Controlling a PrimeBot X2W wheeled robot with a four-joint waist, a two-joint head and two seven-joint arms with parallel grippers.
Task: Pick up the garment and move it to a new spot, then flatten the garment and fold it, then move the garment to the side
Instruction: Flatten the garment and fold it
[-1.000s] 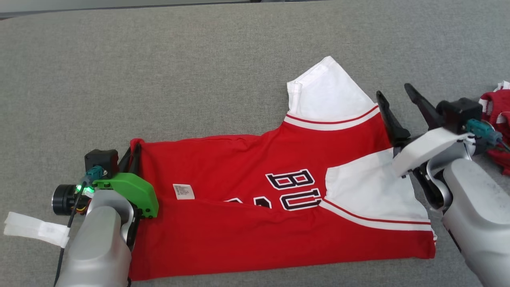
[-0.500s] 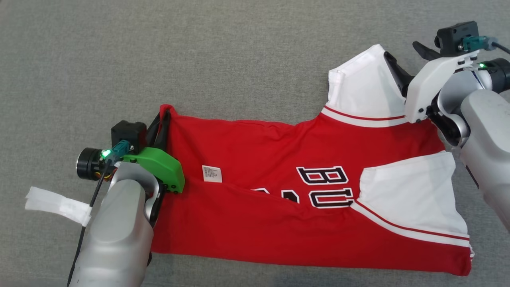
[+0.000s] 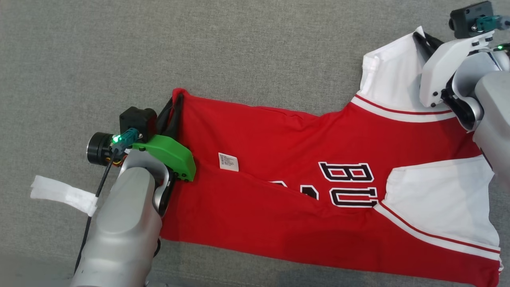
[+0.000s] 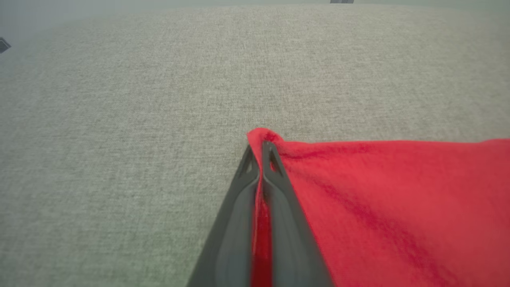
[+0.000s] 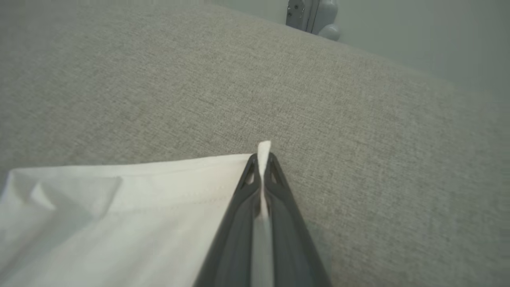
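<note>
A red garment (image 3: 287,143) with white sleeves and black lettering lies partly folded on grey fabric. My left gripper (image 3: 177,99) is shut on its red upper-left corner; in the left wrist view the red cloth (image 4: 378,191) is pinched between the dark fingers (image 4: 243,191) of the left gripper (image 4: 259,149). My right gripper (image 3: 423,40) is shut on the tip of the white upper sleeve (image 3: 392,77); in the right wrist view a sliver of white sleeve (image 5: 119,207) pokes out between the tips of the right gripper (image 5: 262,159).
The grey fabric surface (image 3: 199,44) stretches wide behind and to the left of the garment. A white tag (image 3: 63,193) hangs from my left arm's cable. A pale machine part (image 5: 312,18) stands beyond the surface's far edge.
The right gripper has gone from open beside the sleeve to shut on the sleeve tip. The head camera has shifted, so the whole scene sits further right and up.
</note>
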